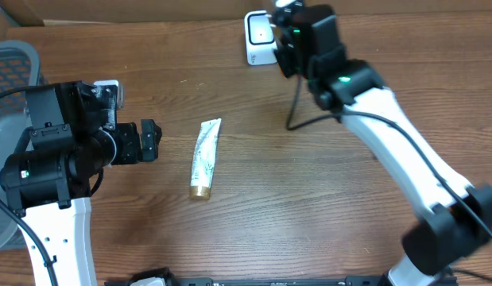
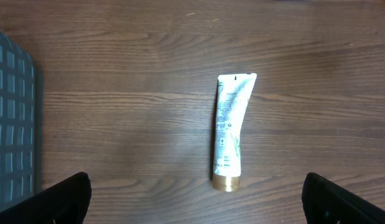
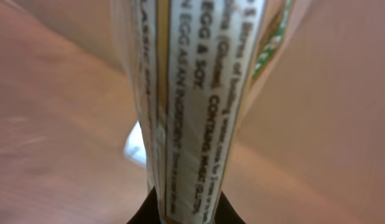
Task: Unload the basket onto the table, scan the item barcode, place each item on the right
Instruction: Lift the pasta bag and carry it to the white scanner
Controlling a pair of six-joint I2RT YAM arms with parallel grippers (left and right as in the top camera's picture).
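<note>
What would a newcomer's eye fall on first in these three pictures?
A printed packet with allergen text fills the right wrist view, pinched edge-on in the right fingers, close to a white device at the far edge of the table. At mid-table lies a white tube with a gold cap, and the left fingers are open and apart from it.

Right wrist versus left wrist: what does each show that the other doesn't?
Only right wrist: a printed packet, ingredient text up close, clamped in the right gripper, jaws shut on it. Only left wrist: a white tube with a gold cap lying free on the table, grey plastic basket at the edge, left gripper with jaws wide open. Both: brown surface behind; no barcode visible.
</note>
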